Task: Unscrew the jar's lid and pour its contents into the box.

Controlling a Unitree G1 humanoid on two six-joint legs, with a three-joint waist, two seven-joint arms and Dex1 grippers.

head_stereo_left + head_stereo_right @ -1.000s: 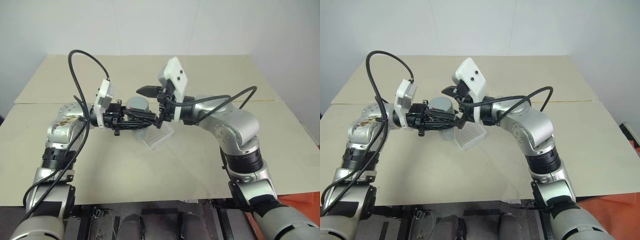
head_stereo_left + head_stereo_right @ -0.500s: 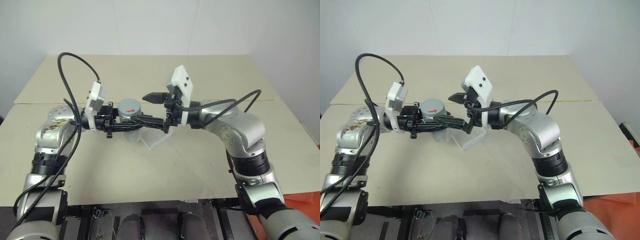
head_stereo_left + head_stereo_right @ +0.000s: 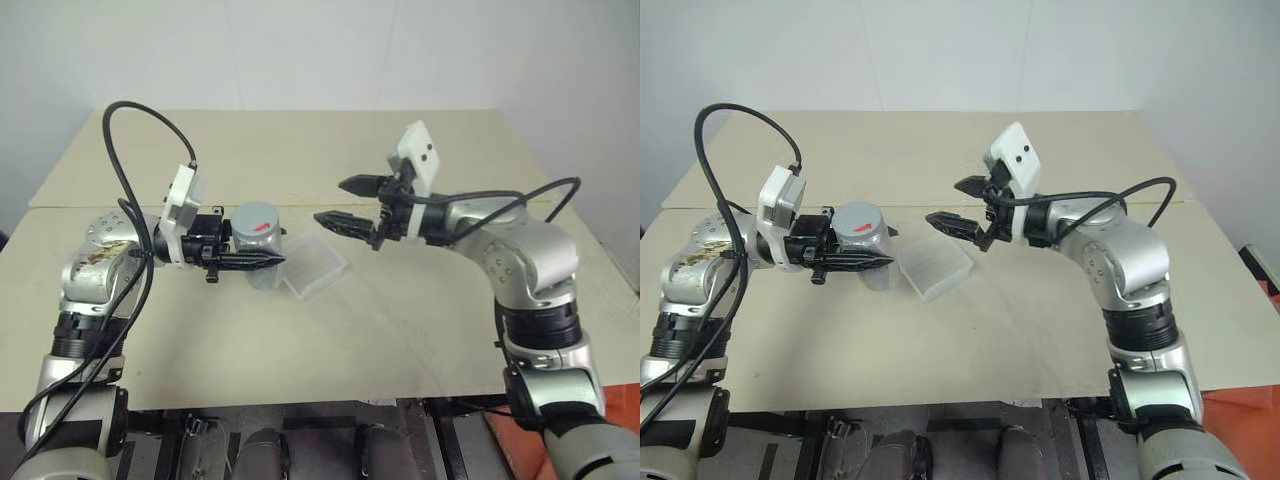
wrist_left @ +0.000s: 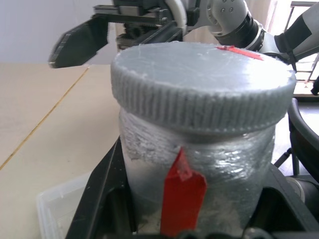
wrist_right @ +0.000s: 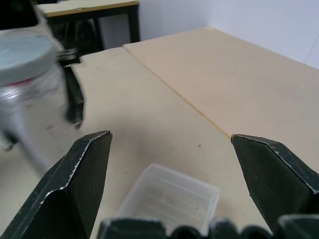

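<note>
The left gripper (image 3: pixel 262 261) has its fingers (image 4: pixel 102 184) clamped tight around the jar (image 3: pixel 258 258), holding it upright at the robot's left, just beside the box (image 3: pixel 313 266). Whether the jar's base touches the tabletop (image 3: pixel 330 330) or hangs just above it is hard to tell from the head views. The lid (image 4: pixel 202 85) sits on the jar, a grey ribbed screw cap with a small red mark on top; in the left wrist view a red strip of tape (image 4: pixel 182 191) hangs down the clear, wrinkled side of the jar below it.

The right gripper (image 3: pixel 348 203) is held above the tabletop to the right of the jar and apart from it, pointing toward it. Its two black fingers (image 5: pixel 82 184) are spread wide with nothing between them. The clear plastic box lies flat on the tabletop below and between the two grippers.
</note>
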